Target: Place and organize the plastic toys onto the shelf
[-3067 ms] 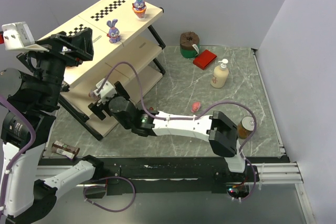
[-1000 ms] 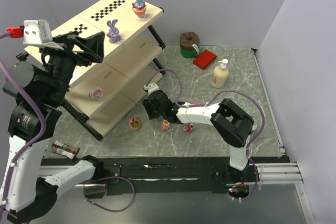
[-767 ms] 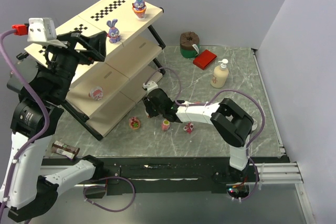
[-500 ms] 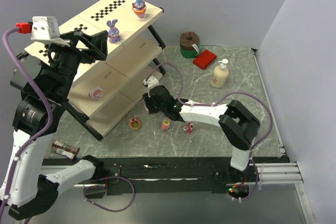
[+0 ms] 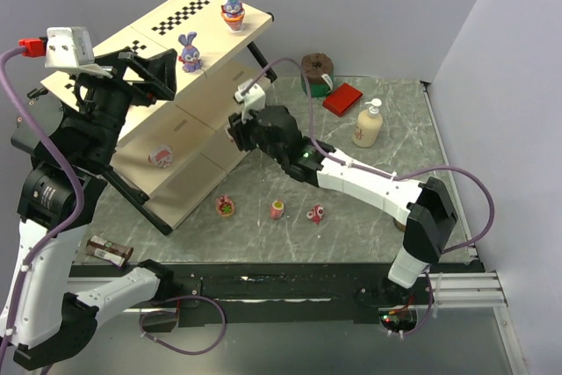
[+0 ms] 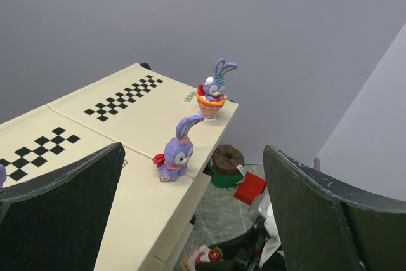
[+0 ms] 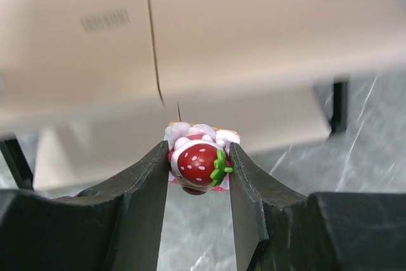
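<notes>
Right hand pinching cupcake toy, strawberry top facing wrist, shelf beyond

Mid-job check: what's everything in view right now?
shelf: one, cream boards, black frame, back left.
bunny toys: three, purple, shelf's top board.
pink-white toy: one, middle board.
loose toys: three, pink-red, table before the shelf.
strawberry toy: one, red-white, in right gripper.
pump bottle: one, cream, table's right.
box: one, red, back of table.
round thing: one, brown on green, beside box.
brown item: one, lying near-left.
table: one, grey marbled.
left gripper: one, black, open, by top board.
right gripper: one, black, shut on strawberry toy, beside shelf.
</notes>
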Robot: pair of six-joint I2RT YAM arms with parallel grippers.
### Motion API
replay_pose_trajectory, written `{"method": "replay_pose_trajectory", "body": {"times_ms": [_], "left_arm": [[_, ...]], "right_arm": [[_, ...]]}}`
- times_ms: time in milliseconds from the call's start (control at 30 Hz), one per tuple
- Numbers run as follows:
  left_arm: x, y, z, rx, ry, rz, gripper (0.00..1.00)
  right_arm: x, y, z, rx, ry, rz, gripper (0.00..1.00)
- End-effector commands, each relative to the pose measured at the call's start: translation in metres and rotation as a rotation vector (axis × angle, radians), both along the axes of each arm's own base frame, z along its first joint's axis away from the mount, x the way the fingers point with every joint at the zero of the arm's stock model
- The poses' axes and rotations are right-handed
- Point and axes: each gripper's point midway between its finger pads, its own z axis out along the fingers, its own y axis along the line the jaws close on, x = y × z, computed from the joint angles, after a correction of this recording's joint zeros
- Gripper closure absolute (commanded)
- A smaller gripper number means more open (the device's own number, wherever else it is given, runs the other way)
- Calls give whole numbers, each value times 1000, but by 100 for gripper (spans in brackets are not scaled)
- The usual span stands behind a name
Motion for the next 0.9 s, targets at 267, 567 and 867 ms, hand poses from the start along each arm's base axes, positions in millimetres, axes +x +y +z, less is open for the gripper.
{"method": "replay_pose_trajectory", "body": {"times_ms": [267,567,867], "left_arm": [[-15,11,17,-11,-55,21,4],[-14,11,14,-5,-51,24,3],[-14,13,14,-2,-54,35,4]], "right_arm": [[18,38,67,69,-123,83,100],[16,58,75,70,-152,120,100],[16,61,74,48,-169,106,100]]}}
